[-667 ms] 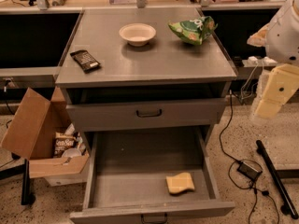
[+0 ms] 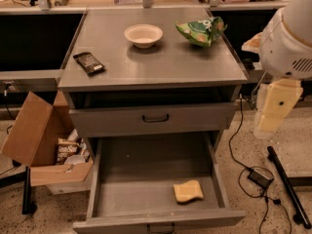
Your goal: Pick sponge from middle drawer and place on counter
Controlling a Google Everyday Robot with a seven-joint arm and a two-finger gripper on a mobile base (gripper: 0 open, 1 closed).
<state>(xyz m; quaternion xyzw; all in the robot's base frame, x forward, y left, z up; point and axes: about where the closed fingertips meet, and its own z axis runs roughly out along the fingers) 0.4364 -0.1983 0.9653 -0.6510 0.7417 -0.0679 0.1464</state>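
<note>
The sponge lay flat on the floor of the open middle drawer, near the front and toward the right wall. The gripper hung to the right of the cabinet, well apart from the sponge. It was open. To reach well, it should come down from above, stay clear of the low walls, and pinch 2 sides softly. The sponge looked soft, pale yellow and wavy-edged. The drawer and counter were smooth grey metal. 1 round bowl and 1 crinkly green bag sat on the counter.
</note>
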